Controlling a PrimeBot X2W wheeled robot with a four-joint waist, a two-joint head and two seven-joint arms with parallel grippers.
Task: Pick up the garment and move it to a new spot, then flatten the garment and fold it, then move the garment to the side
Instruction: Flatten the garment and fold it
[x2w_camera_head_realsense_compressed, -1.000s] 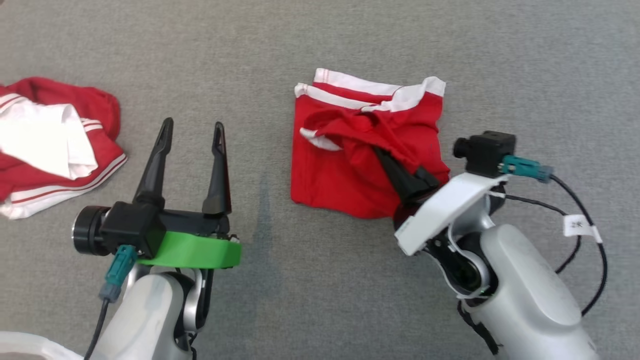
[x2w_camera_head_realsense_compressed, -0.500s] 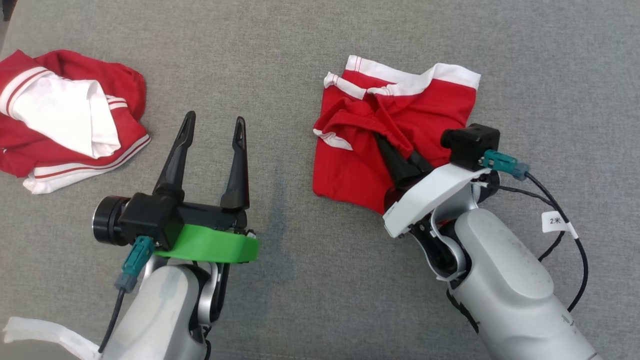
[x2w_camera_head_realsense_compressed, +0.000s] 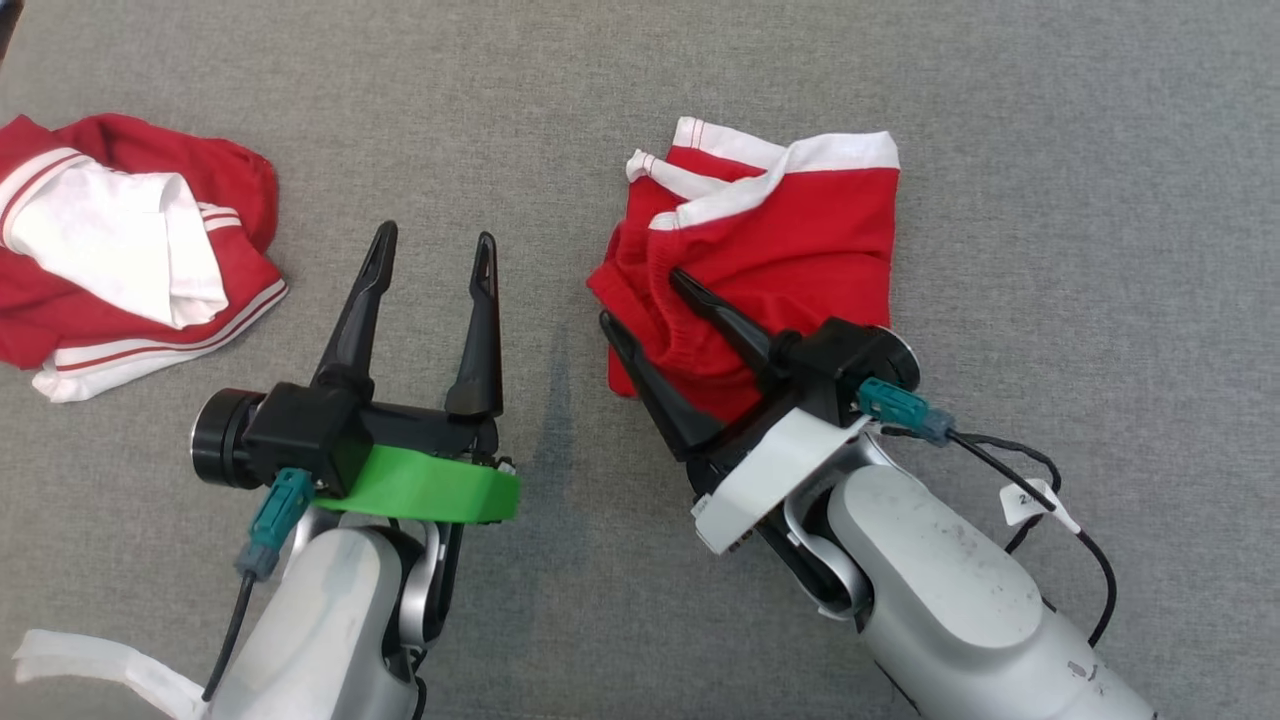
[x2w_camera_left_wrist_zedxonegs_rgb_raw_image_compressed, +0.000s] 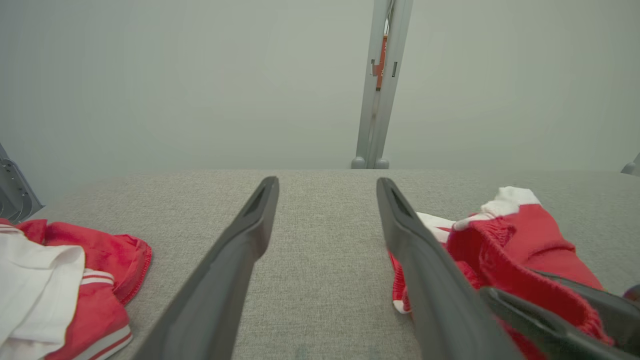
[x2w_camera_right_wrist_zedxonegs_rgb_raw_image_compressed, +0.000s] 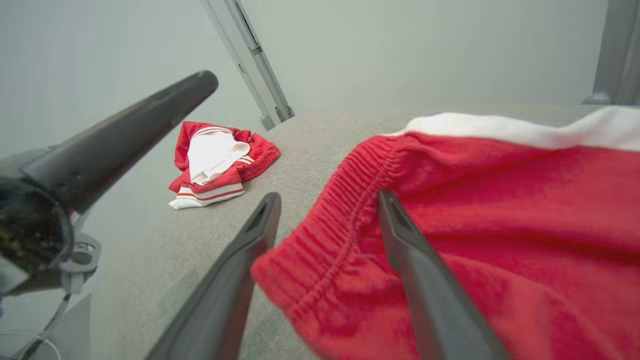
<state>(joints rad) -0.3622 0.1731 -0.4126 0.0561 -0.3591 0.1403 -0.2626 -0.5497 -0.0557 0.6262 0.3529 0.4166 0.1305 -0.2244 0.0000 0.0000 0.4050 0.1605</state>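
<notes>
The garment (x2w_camera_head_realsense_compressed: 790, 240) is red with white trim and lies folded on the grey cloth surface (x2w_camera_head_realsense_compressed: 1050, 150), right of centre. My right gripper (x2w_camera_head_realsense_compressed: 640, 297) stands open at its near-left corner. One finger rests over the red ribbed edge, the other just off the cloth. In the right wrist view that ribbed edge (x2w_camera_right_wrist_zedxonegs_rgb_raw_image_compressed: 350, 225) lies between the fingers of the right gripper (x2w_camera_right_wrist_zedxonegs_rgb_raw_image_compressed: 328, 197). My left gripper (x2w_camera_head_realsense_compressed: 436, 235) is open over bare surface to the garment's left, holding nothing. The left wrist view shows the left gripper (x2w_camera_left_wrist_zedxonegs_rgb_raw_image_compressed: 327, 181) with the garment (x2w_camera_left_wrist_zedxonegs_rgb_raw_image_compressed: 525, 240) to its right.
A second red and white garment (x2w_camera_head_realsense_compressed: 130, 260) lies crumpled at the far left, also seen as a heap (x2w_camera_right_wrist_zedxonegs_rgb_raw_image_compressed: 217, 160) in the right wrist view. A grey metal post (x2w_camera_left_wrist_zedxonegs_rgb_raw_image_compressed: 377, 100) stands beyond the surface's far edge. A tagged black cable (x2w_camera_head_realsense_compressed: 1030, 500) hangs by my right wrist.
My right gripper has gone from shut on the red cloth to open and now sits at the garment's left edge. The garment lies flatter. The head camera has shifted.
</notes>
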